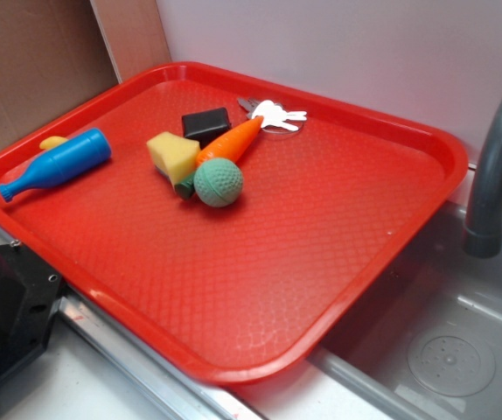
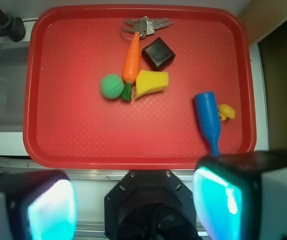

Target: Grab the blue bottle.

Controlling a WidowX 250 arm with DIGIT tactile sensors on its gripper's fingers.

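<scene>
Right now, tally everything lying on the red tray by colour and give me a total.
Blue: 1, the blue bottle
Yellow: 2, the sponge wedge and the small yellow toy beside the bottle
Orange: 1, the toy carrot
Green: 1, the dimpled ball
Dark brown: 1, the block
Silver: 1, the bunch of keys
Total: 7

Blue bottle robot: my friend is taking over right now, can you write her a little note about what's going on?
Gripper: open, empty, high above the tray's near edge.
Blue bottle: lying on its side near a corner of the red tray, beside a small yellow toy, apart from the carrot and green ball.
Done: nothing grabbed yet.
Left: move over the bottle, descend, close on its body.
</scene>
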